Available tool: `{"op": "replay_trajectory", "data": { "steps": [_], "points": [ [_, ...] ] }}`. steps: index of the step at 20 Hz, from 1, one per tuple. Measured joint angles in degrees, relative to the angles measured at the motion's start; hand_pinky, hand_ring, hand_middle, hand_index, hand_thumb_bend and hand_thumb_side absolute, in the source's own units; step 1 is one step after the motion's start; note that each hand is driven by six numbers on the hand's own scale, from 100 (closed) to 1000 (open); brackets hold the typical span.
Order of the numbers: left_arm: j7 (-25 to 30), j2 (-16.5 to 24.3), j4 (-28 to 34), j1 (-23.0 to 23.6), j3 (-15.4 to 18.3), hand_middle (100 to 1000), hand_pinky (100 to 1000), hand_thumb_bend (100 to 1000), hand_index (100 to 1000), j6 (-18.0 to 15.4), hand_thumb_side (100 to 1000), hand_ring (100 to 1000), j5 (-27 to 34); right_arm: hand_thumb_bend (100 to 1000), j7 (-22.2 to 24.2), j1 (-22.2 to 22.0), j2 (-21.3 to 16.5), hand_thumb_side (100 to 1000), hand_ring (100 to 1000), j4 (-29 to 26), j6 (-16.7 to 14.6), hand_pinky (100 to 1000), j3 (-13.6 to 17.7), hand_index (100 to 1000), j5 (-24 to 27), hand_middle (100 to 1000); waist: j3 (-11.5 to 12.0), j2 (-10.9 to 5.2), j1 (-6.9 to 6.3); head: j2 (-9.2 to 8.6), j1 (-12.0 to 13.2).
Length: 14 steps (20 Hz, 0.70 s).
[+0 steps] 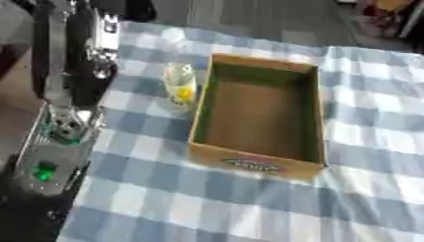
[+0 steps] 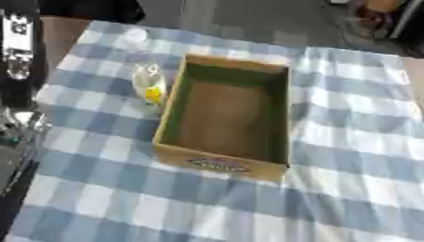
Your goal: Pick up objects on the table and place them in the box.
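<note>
An open cardboard box (image 1: 257,106) with a green inner rim stands in the middle of the blue-and-white checked cloth, and I see nothing inside it. A clear bottle-like object (image 1: 181,87) with a yellow patch stands close against the box's left wall. A small pale round cap (image 2: 132,35) sits on top of the bottle. My left arm runs along the table's left edge, and its blurred black-and-silver hand (image 1: 98,49) is off the cloth, to the left of the bottle. My right hand shows in neither view.
The cloth's left edge (image 1: 95,156) runs beside my left forearm (image 1: 49,160), which carries a green light. Dark floor and red-toned clutter (image 1: 377,19) lie beyond the table's far edge. Bare checked cloth (image 1: 373,142) spreads right of and in front of the box.
</note>
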<state>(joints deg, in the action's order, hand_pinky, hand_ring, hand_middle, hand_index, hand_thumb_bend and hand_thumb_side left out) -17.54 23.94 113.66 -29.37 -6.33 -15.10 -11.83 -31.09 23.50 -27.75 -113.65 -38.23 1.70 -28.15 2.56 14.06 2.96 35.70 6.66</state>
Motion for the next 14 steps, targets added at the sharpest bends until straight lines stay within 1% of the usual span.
{"op": "replay_trajectory", "data": {
  "steps": [4,7,8,9,10,12,13,14],
  "points": [
    [0.0,0.0,0.0,0.0,0.0,671,713,339,726,0.0,787,587,0.0,100,0.0,0.0,0.0,914,308,0.0,0.0,164,0.0,366,0.0,249,0.0,0.00,0.03,-0.59,1.3],
    [0.2,0.0,0.0,0.0,0.0,688,723,349,742,0.4,805,599,-0.1,100,-0.2,-0.1,0.0,917,304,0.0,0.2,161,0.1,369,0.0,247,-0.1,-0.01,0.03,-1.29,1.4],
    [0.6,0.0,0.0,0.0,0.0,708,731,353,763,0.8,825,611,-0.3,100,-0.3,-0.2,0.0,915,303,0.0,0.3,160,0.1,370,0.0,246,-0.3,-0.03,0.01,-1.37,1.4],
    [1.0,0.0,0.0,0.0,0.1,702,727,351,758,1.3,822,607,-0.6,100,-0.5,-0.4,0.0,915,303,0.0,0.5,160,0.3,370,0.0,246,-0.5,-0.06,-0.05,-1.48,1.3],
    [1.5,0.0,0.0,0.1,0.3,730,742,362,779,2.0,837,631,-0.8,100,-0.7,-0.5,0.0,915,303,0.0,0.6,160,0.4,370,0.1,246,-0.6,-0.12,-0.20,-1.50,1.3],
    [2.8,1.1,0.0,0.0,0.8,743,754,371,794,3.7,848,643,-1.6,100,-0.9,-0.7,0.0,918,302,0.0,0.8,159,0.7,371,0.1,246,-0.7,-0.47,-0.95,-1.34,1.3],
    [3.7,2.2,-0.1,0.0,1.0,744,757,287,796,4.7,837,645,-1.9,100,-1.0,-0.9,0.0,924,302,0.0,0.9,159,0.7,371,0.1,246,-0.7,-0.83,-1.45,-1.15,1.3],
    [4.6,3.6,-0.3,0.0,1.1,748,759,378,804,5.7,855,649,-2.1,100,-1.1,-1.1,-0.1,913,302,0.0,1.0,159,0.8,371,0.1,246,-0.9,-1.21,-1.87,-0.95,1.3]
  ]
}}
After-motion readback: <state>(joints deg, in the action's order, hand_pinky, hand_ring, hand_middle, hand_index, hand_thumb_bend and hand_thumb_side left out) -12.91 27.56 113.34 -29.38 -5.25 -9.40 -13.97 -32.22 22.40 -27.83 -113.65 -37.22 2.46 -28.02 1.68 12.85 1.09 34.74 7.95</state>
